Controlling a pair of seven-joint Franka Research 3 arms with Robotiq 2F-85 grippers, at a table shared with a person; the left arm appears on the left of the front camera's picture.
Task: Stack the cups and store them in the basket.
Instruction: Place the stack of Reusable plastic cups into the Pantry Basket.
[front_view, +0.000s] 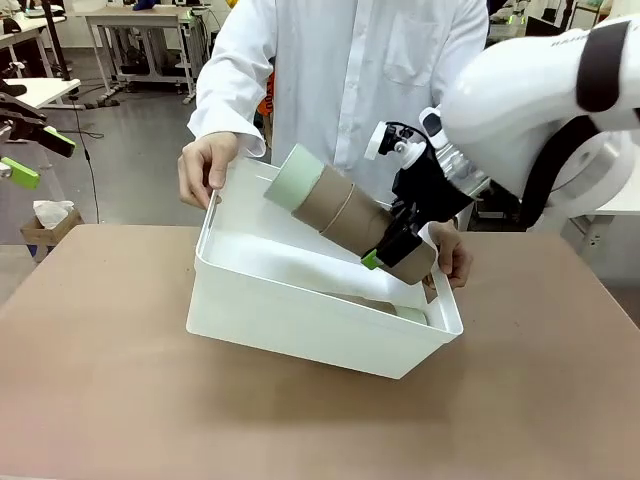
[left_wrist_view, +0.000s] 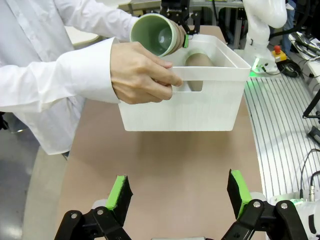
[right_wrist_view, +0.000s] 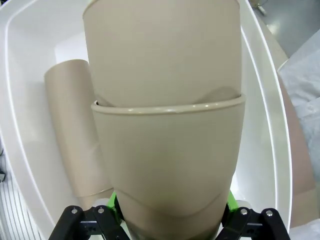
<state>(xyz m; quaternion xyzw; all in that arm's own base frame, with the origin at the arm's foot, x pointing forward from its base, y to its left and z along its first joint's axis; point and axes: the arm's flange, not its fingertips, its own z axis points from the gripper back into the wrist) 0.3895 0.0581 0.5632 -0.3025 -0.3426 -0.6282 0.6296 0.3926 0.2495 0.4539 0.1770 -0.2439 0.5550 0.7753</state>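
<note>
Three nested cups (front_view: 345, 212), mint one innermost, hang tilted over the white basket (front_view: 300, 310), clenched in the right gripper (front_view: 392, 255) jaws. The person's hands (front_view: 205, 168) tip the basket on the surface. More cups (right_wrist_view: 75, 145) lie inside. The left gripper (left_wrist_view: 180, 196) jaws stand released.

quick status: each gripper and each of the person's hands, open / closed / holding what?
Left gripper: open, empty.
Right gripper: closed on the stack of cups above the basket.
Person's hands: gripping the basket's rim, tilting it.
</note>
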